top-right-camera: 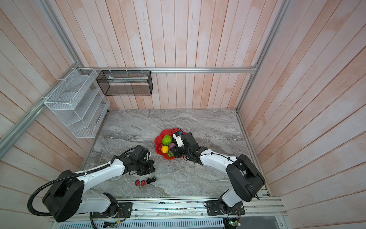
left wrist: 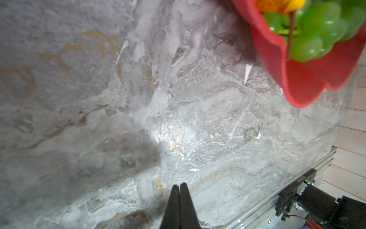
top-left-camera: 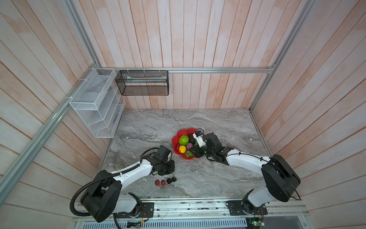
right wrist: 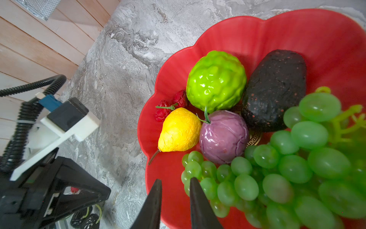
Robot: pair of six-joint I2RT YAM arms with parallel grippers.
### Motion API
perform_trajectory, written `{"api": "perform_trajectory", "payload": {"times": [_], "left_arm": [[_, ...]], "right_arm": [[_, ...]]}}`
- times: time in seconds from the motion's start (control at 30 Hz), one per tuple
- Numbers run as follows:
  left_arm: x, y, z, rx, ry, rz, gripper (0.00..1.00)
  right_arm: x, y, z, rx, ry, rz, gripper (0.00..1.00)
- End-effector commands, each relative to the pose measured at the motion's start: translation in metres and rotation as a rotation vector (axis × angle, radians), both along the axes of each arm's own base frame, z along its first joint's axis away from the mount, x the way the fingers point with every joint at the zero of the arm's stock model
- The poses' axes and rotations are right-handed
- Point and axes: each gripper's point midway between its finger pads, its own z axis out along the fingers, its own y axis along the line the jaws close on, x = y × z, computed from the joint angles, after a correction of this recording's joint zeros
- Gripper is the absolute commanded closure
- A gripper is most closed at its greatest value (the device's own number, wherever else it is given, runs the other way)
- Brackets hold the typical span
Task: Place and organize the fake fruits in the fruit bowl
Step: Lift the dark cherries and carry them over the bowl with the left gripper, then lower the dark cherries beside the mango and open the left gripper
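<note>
Left gripper (left wrist: 179, 186): jaws pressed together, nothing visible between them; we cannot tell whether berry stem is caught. Black berries (top-left-camera: 171, 180) lie on table (top-left-camera: 208, 178) just beside its tip, red cherry pair (top-left-camera: 160, 182) next to them, both well apart from fruit bowl (top-left-camera: 175, 139). Right gripper (right wrist: 175, 183): part open, empty, over bowl rim just beside grape bunch (right wrist: 277, 174). We judge risks: thin stem slips on lift, berries drop; arms crowd at bowl; grapes get nudged over shallow rim.

Bare tabletop (top-left-camera: 148, 126) left of and behind fruit bowl (top-left-camera: 175, 139); right arm (top-left-camera: 213, 139) over its right rim.
</note>
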Motion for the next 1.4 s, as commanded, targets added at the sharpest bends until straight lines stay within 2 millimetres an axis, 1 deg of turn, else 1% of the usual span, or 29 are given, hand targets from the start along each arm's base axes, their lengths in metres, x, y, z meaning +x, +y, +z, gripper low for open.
{"api": "perform_trajectory", "payload": {"times": [0.0, 0.13, 0.27, 0.33, 0.43, 0.57, 0.67, 0.73, 0.8, 0.87, 0.97, 1.1, 1.2, 1.37], "left_arm": [[0.0, -0.003, 0.016, -0.033, -0.033, -0.03, 1.0], [0.009, 0.005, 0.036, -0.049, -0.065, -0.012, 1.0], [0.029, 0.013, 0.067, -0.101, -0.137, 0.028, 1.0], [0.041, 0.012, 0.082, -0.112, -0.187, 0.029, 1.0], [0.066, 0.005, 0.099, -0.115, -0.26, 0.022, 1.0], [0.102, -0.011, 0.12, -0.148, -0.349, 0.031, 1.0], [0.131, -0.017, 0.128, -0.14, -0.4, 0.073, 1.0], [0.147, -0.025, 0.131, -0.159, -0.426, 0.081, 1.0], [0.158, -0.038, 0.13, -0.193, -0.436, 0.052, 1.0], [0.163, -0.05, 0.124, -0.217, -0.443, 0.012, 1.0], [0.163, -0.068, 0.112, -0.214, -0.458, -0.069, 1.0], [0.163, -0.086, 0.101, -0.16, -0.495, -0.143, 1.0], [0.164, -0.092, 0.093, -0.131, -0.513, -0.165, 1.0], [0.168, -0.092, 0.073, -0.05, -0.523, -0.176, 1.0]], "right_arm": [[0.003, 0.005, 0.007, 0.012, -0.014, 0.001, 0.74], [0.004, 0.005, 0.01, 0.012, -0.023, 0.0, 0.75], [0.005, 0.002, 0.022, 0.023, -0.056, -0.016, 0.75], [0.007, 0.0, 0.027, 0.027, -0.075, -0.028, 0.75], [0.008, -0.002, 0.032, 0.033, -0.093, -0.037, 0.75], [0.008, -0.003, 0.036, 0.031, -0.097, -0.04, 0.75], [0.005, -0.008, 0.035, 0.028, -0.098, -0.052, 0.75], [0.002, -0.011, 0.033, 0.026, -0.096, -0.058, 0.75], [0.0, -0.016, 0.031, 0.015, -0.096, -0.067, 0.75], [-0.001, -0.021, 0.031, 0.006, -0.105, -0.082, 0.75], [-0.001, -0.029, 0.03, -0.005, -0.116, -0.107, 0.75], [-0.005, -0.038, 0.023, -0.031, -0.103, -0.116, 0.75], [-0.008, -0.044, 0.019, -0.036, -0.093, -0.125, 0.75], [-0.01, -0.049, 0.02, -0.036, -0.093, -0.14, 0.75]]}}
